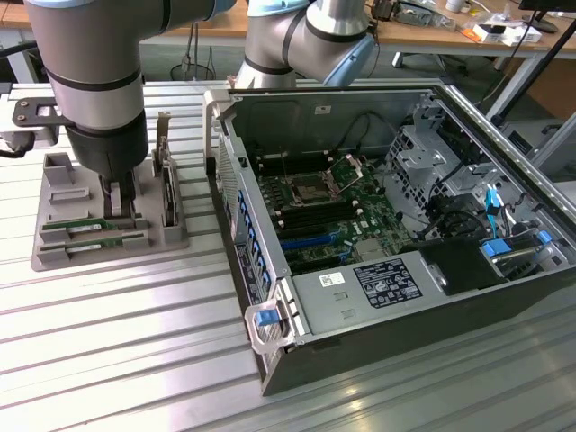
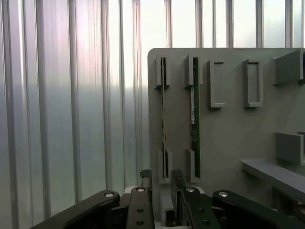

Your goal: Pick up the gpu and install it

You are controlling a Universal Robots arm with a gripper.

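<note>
- On the exterior view's left, a grey tray (image 1: 54,247) is set on the ribbed metal table (image 1: 108,351), and the robot arm (image 1: 90,81) is lowered straight down over it.
- Over the tray, the gripper (image 2: 161,174) is seen in the wrist view with its two fingers (image 2: 145,191) spread apart; nothing is pinched between them.
- A memory stick is seated on edge in the slot nearest the tray's outer edge, between two pairs of small grey posts, and is seen edge-on as a thin strip.
- The gap between the fingers is lined up with the near end of the memory stick; whether the stick is touched cannot be told.
- A second stick (image 2: 194,119), green with a white label, is held upright in the next slot, just beside the first memory stick and parallel to it.
- Further into the tray, empty rectangular holders (image 2: 217,83) and raised blocks (image 2: 288,67) are seen.
- Toward the exterior view's right, an open computer case (image 1: 270,369) is laid on the table just beside the tray, with a blue latch (image 1: 264,317) at its near corner.
- Inside the case, a green motherboard (image 1: 315,216) is exposed, and cables and metal drive cages (image 1: 423,153) are placed at the far right.
</note>
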